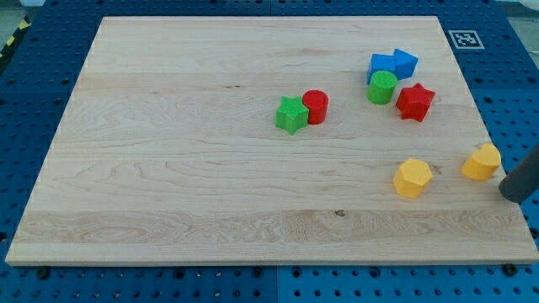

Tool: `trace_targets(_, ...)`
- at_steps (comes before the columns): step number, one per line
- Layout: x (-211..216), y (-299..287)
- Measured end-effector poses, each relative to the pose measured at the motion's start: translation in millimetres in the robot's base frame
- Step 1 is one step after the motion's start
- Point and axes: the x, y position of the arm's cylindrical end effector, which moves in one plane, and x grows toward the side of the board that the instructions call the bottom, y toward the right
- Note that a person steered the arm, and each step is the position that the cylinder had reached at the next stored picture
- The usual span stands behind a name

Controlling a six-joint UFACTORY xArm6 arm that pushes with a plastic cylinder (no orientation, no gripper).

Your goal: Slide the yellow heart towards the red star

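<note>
The yellow heart (482,162) lies near the board's right edge. The red star (414,102) lies up and to the left of it, at the upper right of the board. My tip (509,193) is just to the right of the yellow heart and slightly below it, with a small gap between them. The dark rod enters from the view's right edge.
A yellow hexagon (412,178) lies left of the heart. A green cylinder (381,87) and two blue blocks (392,64) crowd the red star's upper left. A green star (291,114) and a red cylinder (316,107) touch near the middle. The wooden board (168,168) rests on a blue pegboard.
</note>
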Motion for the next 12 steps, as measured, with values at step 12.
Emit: trace_targets(12, -41, 1)
